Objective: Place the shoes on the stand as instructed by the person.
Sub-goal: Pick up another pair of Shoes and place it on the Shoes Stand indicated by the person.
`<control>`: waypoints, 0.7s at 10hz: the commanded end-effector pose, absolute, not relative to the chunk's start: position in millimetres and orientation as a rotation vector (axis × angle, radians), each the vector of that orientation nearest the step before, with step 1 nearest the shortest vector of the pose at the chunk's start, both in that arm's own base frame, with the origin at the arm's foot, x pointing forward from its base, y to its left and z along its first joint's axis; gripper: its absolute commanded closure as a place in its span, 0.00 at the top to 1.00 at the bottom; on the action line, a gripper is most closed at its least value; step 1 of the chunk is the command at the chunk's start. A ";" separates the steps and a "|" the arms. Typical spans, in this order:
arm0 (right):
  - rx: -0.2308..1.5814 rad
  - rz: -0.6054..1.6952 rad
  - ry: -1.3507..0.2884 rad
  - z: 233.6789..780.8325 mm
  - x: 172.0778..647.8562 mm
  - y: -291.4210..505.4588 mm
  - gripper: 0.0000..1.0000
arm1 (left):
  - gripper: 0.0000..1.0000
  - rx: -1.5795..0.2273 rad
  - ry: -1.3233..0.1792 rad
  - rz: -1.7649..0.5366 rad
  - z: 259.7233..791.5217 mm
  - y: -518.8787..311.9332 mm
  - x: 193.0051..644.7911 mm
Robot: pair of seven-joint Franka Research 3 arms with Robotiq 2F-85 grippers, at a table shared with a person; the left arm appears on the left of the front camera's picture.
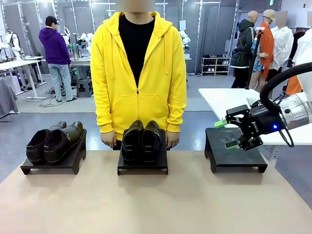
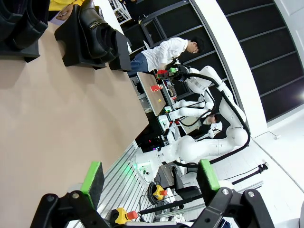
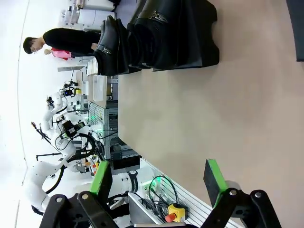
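Three black stands sit in a row at the table's far side. A duller, higher-topped pair of shoes (image 1: 53, 141) rests on the left stand (image 1: 73, 163). The glossier, lower pair (image 1: 141, 140) is on the middle stand (image 1: 142, 168), just in front of the person (image 1: 139, 73) in the yellow hoodie, whose hands (image 1: 172, 139) hang at the table edge. My right gripper (image 1: 226, 134) hovers open over the bare right stand (image 1: 239, 158), holding nothing. In its wrist view, the right gripper (image 3: 158, 178) faces the higher-topped shoes (image 3: 142, 38). The left gripper (image 2: 151, 178) is open and empty above the table, with shoes on a stand (image 2: 90, 33) far ahead.
The beige tabletop (image 1: 156, 200) stretches bare from the stands to the near edge. A white table (image 1: 229, 97) stands behind my right arm. Another person in a purple hoodie (image 1: 54, 53) is far back on the left.
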State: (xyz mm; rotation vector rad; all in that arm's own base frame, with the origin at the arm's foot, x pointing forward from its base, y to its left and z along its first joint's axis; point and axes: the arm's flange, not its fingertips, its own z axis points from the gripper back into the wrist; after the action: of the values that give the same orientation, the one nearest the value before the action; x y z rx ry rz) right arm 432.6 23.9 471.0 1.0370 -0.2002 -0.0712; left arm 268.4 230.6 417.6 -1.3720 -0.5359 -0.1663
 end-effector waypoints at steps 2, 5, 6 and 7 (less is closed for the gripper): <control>1.191 -0.009 -0.035 478.4 422.1 -32.9 0.99 | 1.00 -1.375 -0.529 -0.179 420.6 230.0 264.4; 1.412 -0.039 0.002 453.5 406.5 -147.4 0.99 | 1.00 -1.375 -0.529 -0.179 420.6 230.0 264.4; 1.482 -0.051 -0.021 446.3 395.0 -180.0 0.99 | 1.00 -1.375 -0.529 -0.179 420.6 230.0 264.4; 1.514 -0.058 -0.058 440.1 386.1 -201.7 0.99 | 1.00 -1.375 -0.529 -0.179 420.6 230.0 264.4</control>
State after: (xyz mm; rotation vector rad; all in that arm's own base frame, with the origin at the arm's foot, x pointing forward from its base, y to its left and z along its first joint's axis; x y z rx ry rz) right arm 372.0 -191.4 443.6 1.4758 -0.0319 -0.0911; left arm 268.4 230.6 417.6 -1.3720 -0.5359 -0.1662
